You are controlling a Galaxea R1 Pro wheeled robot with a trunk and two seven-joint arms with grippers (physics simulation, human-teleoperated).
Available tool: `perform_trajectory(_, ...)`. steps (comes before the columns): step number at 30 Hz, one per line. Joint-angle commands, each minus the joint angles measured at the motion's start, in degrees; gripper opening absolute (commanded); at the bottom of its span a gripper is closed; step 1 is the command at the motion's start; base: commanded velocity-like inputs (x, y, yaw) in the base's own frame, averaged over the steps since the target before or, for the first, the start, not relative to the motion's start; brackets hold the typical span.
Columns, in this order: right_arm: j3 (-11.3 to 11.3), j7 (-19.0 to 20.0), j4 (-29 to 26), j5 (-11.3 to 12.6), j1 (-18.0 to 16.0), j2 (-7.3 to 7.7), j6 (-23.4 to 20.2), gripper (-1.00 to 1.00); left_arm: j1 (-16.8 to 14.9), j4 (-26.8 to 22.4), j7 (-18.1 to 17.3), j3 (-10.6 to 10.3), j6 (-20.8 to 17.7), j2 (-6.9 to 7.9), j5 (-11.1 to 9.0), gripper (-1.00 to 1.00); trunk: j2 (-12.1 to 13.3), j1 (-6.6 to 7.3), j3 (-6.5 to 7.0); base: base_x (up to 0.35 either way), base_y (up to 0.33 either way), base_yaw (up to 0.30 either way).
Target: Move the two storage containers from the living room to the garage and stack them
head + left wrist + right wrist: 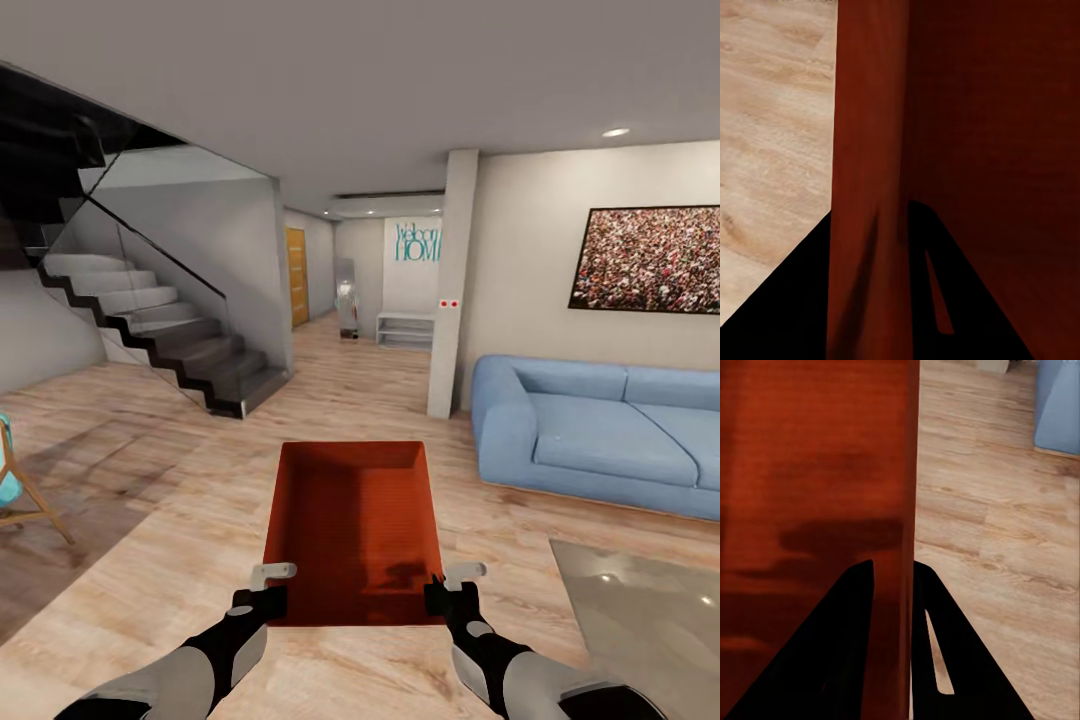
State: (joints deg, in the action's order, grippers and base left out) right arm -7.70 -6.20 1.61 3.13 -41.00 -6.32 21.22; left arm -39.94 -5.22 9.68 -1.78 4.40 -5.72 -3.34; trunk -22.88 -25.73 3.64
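One orange-red storage container (355,530) hangs in front of me above the light wood floor of the living room (150,560), its open top facing up. My left gripper (268,592) is shut on the container's left wall (870,150) near the close corner. On the opposite side, my right gripper (452,590) is shut on the right wall (900,472), one finger inside and one outside. The bin looks empty. The garage is out of view.
A blue sofa (600,430) stands at the right under a framed picture (650,260), with a glass-topped low table (650,600) in front of it. A white pillar (452,280) is ahead, a staircase (150,330) at the left, and a wooden-legged chair (15,480) at the far left.
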Motion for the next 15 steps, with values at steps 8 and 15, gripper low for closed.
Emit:
perform_trajectory(8,-2.0,-0.3,0.2,1.8,0.0,0.0,0.4,-1.0,-0.1,0.0,1.1,0.5,0.3,0.0,0.0,-1.0,0.0,-0.05,-0.02,0.321,0.0,0.0)
perform_trajectory(15,-2.0,-0.3,0.2,1.8,0.0,0.07,0.3,-1.0,-0.1,0.0,1.1,0.5,0.3,0.0,0.0,-1.0,0.0,-0.05,-0.02,0.321,0.0,0.0)
